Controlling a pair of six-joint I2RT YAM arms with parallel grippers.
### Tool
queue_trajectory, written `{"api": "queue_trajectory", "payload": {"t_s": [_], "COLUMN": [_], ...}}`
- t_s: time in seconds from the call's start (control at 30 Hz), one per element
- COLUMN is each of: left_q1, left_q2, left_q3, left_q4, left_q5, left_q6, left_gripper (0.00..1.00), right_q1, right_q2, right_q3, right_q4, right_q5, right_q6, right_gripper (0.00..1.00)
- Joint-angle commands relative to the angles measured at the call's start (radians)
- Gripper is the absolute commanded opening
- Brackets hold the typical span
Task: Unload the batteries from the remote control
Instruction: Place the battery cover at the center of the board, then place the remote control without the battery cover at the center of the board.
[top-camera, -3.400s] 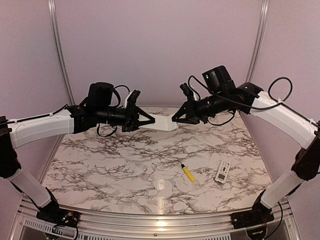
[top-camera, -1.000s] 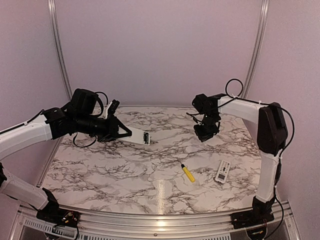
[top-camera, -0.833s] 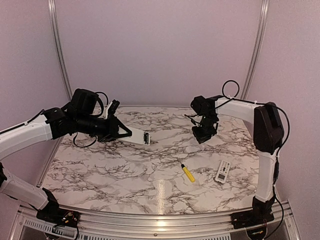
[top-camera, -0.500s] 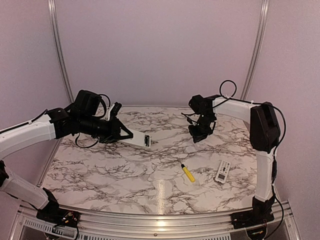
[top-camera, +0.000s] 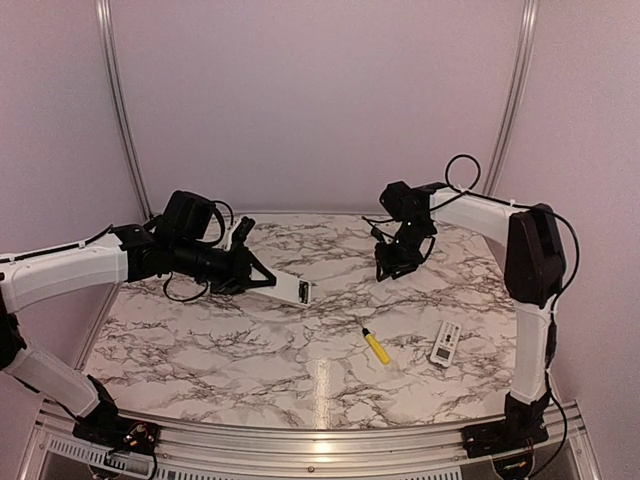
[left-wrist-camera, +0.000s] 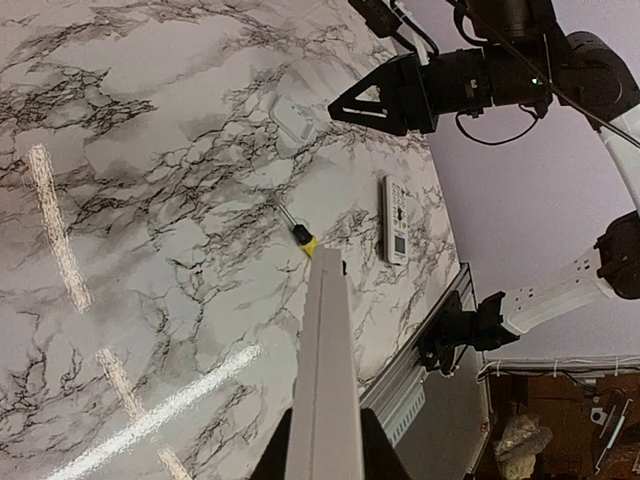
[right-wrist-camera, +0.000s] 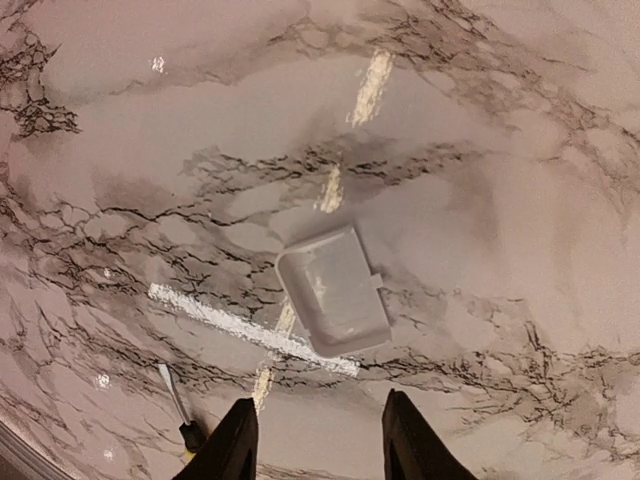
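My left gripper is shut on one end of the long white remote control and holds it slanting down over the left middle of the table. The left wrist view shows the remote running away from the gripper. A dark opening shows at the remote's far end, but I cannot make out the batteries. My right gripper hangs open over the table's back right. Below its jaws in the right wrist view, the small grey cover plate lies hollow side up, touching neither finger.
A yellow-handled screwdriver lies right of centre, also seen in the left wrist view. A second small white remote rests near the right edge. Pale walls enclose the marble table on three sides.
The right gripper has opened, and the cover plate now lies loose on the table beneath it. The left arm has carried the remote a little to the left and lower.
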Motion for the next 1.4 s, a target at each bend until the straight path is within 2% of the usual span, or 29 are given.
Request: {"api": "queue_trajectory", "payload": {"t_s": [0.0,0.33,0.57,0.83,1.07,1.2,1.37], "left_q1": [0.004,-0.006,-0.018,-0.029,-0.036,-0.038,-0.038], "left_q2": [0.041,0.186,0.313,0.425,0.457,0.456,0.436], "left_q3": [-0.040,-0.137,-0.160,-0.220,-0.252,-0.269,-0.283], "left_q4": [0.138,0.456,0.546,0.678,0.677,0.639,0.581], "left_q5": [0.061,0.156,0.186,0.206,0.191,0.173,0.133], "left_q6": [-0.027,-0.163,-0.179,-0.223,-0.210,-0.187,-0.162], "left_gripper": [0.00,0.00,0.00,0.00,0.00,0.09,0.34], "right_q1": [-0.003,0.001,0.050,0.144,0.151,0.153,0.155], "right_q2": [-0.099,-0.320,-0.465,-0.501,-0.499,-0.475,-0.449], "right_q3": [-0.002,-0.255,-0.473,-0.573,-0.634,-0.662,-0.682], "right_q4": [-0.011,0.129,0.256,0.305,0.371,0.385,0.396], "right_q5": [-0.051,-0.155,-0.209,-0.187,-0.212,-0.216,-0.220], "right_q6": [0.011,0.053,0.095,0.129,0.150,0.146,0.136], "right_gripper": [0.43,0.55,0.61,0.63,0.63,0.63,0.63]}}
